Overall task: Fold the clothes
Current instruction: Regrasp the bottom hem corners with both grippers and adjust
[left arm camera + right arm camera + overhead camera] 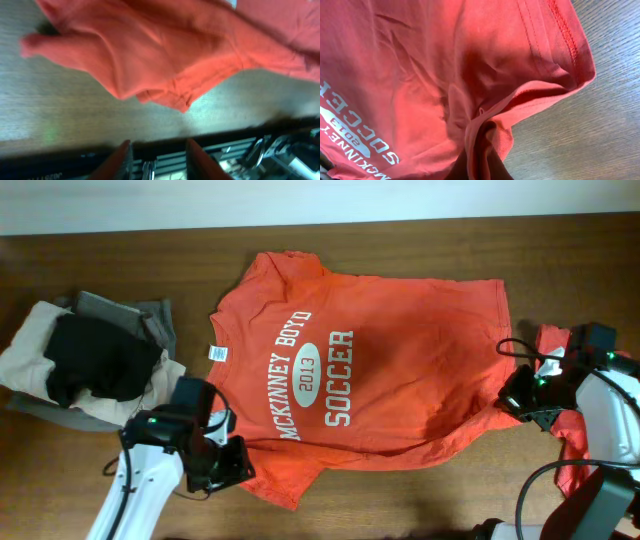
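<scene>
An orange-red T-shirt (370, 360) printed "McKinney Boyd 2013 Soccer" lies spread flat on the wooden table, collar to the left. My left gripper (232, 463) sits by its near sleeve (275, 480). In the left wrist view the left gripper (157, 155) is open and holds nothing, and the sleeve (150, 55) lies on the wood beyond it. My right gripper (520, 395) is at the shirt's hem on the right. In the right wrist view the right gripper (482, 165) is shut on a bunched fold of the shirt (410, 75).
A pile of beige, black and grey clothing (90, 360) lies at the left edge. Another red garment (572, 435) lies partly under my right arm. The table's front edge (225, 132) runs just ahead of my left fingers.
</scene>
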`<state>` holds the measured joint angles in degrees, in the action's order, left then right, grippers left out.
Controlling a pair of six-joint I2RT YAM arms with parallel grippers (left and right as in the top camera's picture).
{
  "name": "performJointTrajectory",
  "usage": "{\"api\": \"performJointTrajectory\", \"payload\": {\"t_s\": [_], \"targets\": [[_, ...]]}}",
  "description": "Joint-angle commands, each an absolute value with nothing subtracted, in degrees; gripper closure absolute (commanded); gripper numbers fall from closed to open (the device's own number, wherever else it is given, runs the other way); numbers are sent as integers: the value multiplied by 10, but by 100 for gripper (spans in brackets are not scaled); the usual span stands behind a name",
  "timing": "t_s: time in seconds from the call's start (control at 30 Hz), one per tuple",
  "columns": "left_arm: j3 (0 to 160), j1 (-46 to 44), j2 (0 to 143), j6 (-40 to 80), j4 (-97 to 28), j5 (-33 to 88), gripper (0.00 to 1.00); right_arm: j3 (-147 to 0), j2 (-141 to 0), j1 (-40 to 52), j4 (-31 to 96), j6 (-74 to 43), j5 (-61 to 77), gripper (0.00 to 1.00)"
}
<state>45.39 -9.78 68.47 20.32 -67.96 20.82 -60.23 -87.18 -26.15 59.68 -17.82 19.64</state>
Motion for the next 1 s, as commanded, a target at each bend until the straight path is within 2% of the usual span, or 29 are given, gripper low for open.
{"api": "performJointTrajectory", "payload": {"t_s": [0.0, 0.03, 0.13, 0.4, 0.67, 0.73, 0.83, 0.97], "targets": [[446, -134, 686, 213, -676, 186, 54, -614, -872, -259, 595, -174, 203, 96], [438, -142, 686, 240, -666, 168, 46, -614, -872, -259, 594, -174, 203, 96], [412, -144, 687, 272, -641, 172, 41, -614, -872, -259, 593, -174, 203, 96], [365, -144, 718, 274, -588, 187, 39, -614, -872, -259, 587, -174, 204, 96], [365, -144, 821, 273, -530, 193, 40, -614, -872, -259, 587, -174, 204, 96], [365, -144, 849, 271, -515, 204, 47, -614, -872, -259, 587, -174, 204, 96], [365, -144, 871, 271, -500, 211, 71, -614, -872, -259, 588, -174, 204, 96], [368, -144, 870, 267, -501, 212, 86, -614, -872, -259, 587, -174, 204, 96]]}}
